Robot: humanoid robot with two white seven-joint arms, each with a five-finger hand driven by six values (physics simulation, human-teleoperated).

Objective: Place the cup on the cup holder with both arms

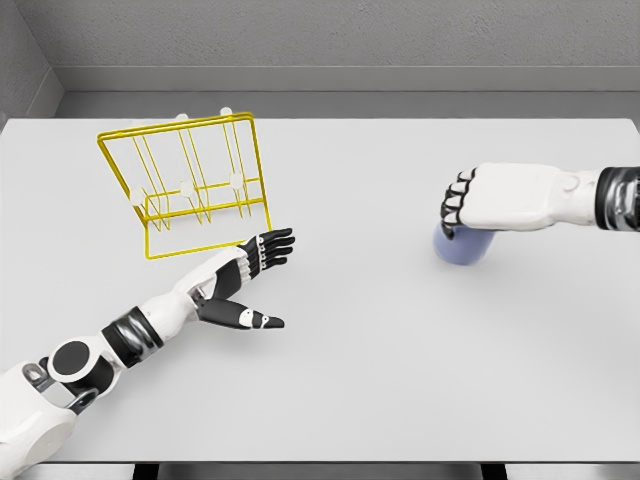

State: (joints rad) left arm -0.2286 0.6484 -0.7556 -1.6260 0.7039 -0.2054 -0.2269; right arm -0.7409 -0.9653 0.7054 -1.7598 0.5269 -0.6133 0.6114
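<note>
A yellow wire cup holder (pixel 190 185) with white-tipped pegs stands on the table at the upper left. A lavender cup (pixel 462 250) sits on the table at the right. My right hand (pixel 453 212) comes in from the right edge and lies over the cup's top, its fingers curled down around the cup's left side; the hand hides the rim. My left hand (pixel 262 282) reaches in from the lower left, fingers spread and thumb out, holding nothing. It hovers just off the holder's front right corner, far to the left of the cup.
The white table (pixel 380 380) fills most of the view, with a grey wall beyond its far edge. Between the two hands lies a wide stretch of bare tabletop.
</note>
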